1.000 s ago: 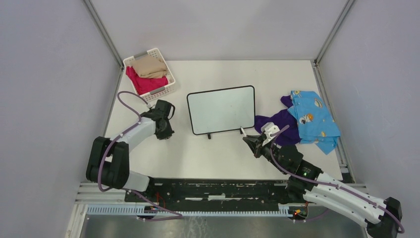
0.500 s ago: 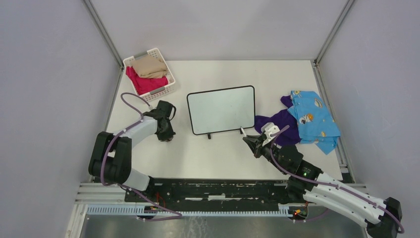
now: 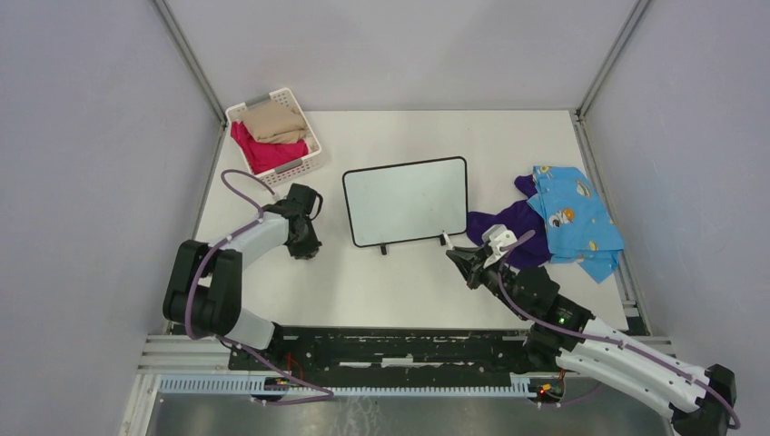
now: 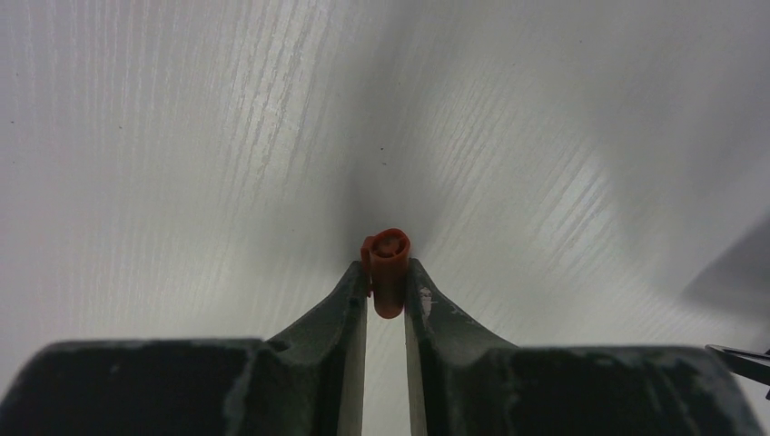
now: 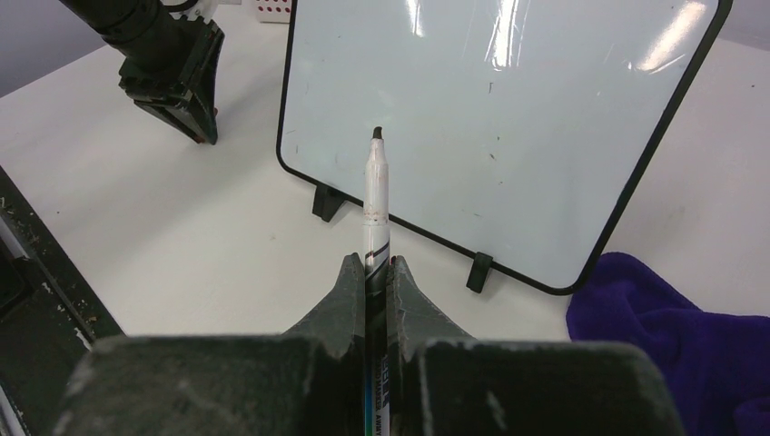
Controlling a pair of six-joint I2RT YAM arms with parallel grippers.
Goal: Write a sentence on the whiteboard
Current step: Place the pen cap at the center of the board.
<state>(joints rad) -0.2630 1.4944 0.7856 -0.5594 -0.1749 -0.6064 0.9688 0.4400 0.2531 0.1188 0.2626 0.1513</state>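
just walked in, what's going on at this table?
The right gripper is shut on an uncapped marker, its tip pointed at the whiteboard from near the board's bottom edge. The board has no writing yet. The left gripper, low over the table left of the board, pinches a small red piece, probably the cap.

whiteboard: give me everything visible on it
The whiteboard is a small white rectangle in a thin black rounded-corner frame, two black feet at its near edge. It sits centrally on the table, slightly rotated. Surface glossy, unwritten apart from tiny specks. The marker in the right tool points at it; contact unclear.
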